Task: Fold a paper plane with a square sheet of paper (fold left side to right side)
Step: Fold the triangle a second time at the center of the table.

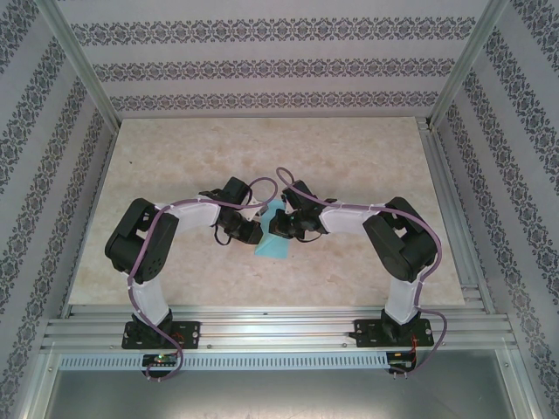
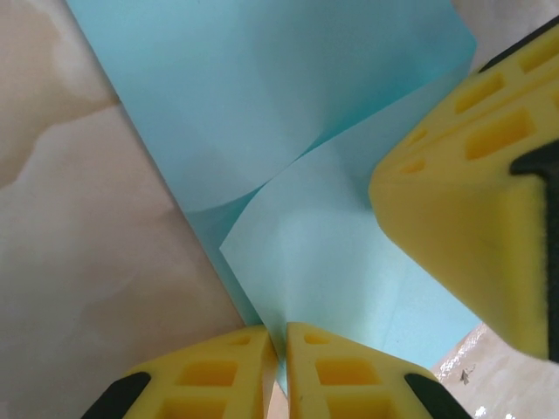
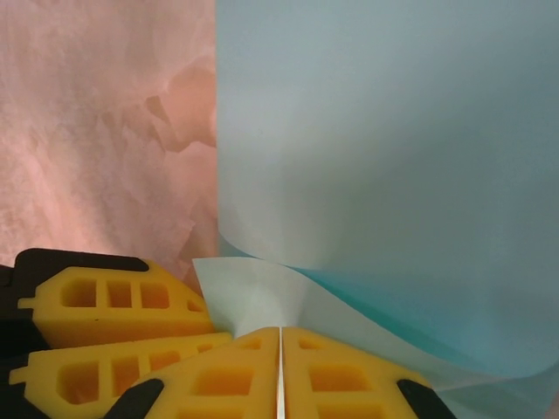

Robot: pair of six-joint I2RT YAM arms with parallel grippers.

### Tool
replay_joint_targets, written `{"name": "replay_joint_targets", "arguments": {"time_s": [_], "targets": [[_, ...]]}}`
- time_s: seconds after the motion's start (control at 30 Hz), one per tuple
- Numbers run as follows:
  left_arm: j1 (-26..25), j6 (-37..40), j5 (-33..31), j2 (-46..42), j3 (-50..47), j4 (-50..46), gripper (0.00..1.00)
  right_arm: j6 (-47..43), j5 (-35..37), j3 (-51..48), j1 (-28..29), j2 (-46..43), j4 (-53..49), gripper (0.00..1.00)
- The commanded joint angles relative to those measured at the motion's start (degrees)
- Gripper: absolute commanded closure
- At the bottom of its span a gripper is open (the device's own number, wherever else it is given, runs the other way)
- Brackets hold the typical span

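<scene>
A pale marbled table point(image 1: 175, 175) stands between walls point(image 1: 262, 61) papered in patterned stripes. At its middle the left gripper point(image 2: 281, 340) has its yellow fingers point(image 2: 218, 375) almost together, pinching the near edge of the square sheet of paper point(image 2: 288, 105). The right gripper point(image 3: 280, 340) faces it, just beside it. Its fingers are likewise pressed onto the sheet, which curls up in a loose fold.

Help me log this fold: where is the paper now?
Top view: the square sheet of paper sits mid-table, pinched in the jaws of the left gripper and right gripper.
</scene>
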Motion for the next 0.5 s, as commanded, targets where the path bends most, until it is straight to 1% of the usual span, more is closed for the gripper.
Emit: {"name": "replay_joint_targets", "arguments": {"time_s": [0.0, 0.23, 0.47], "targets": [[-1.0, 0.5, -4.9, 3.3, -0.4, 0.0, 0.87, 0.8, -0.5, 1.3, 1.1, -1.3, 1.9, 0.9], [-1.1, 0.5, -5.0, 3.3, -0.3, -0.1, 0.87, 1.4, -0.5, 1.0, 1.8, 1.3, 2.1, 0.9], [-1.2, 0.5, -5.0, 3.4, -0.2, -0.1, 0.87, -0.6, 1.7, -0.1, 1.7, 1.5, -2.3, 0.9]]}}
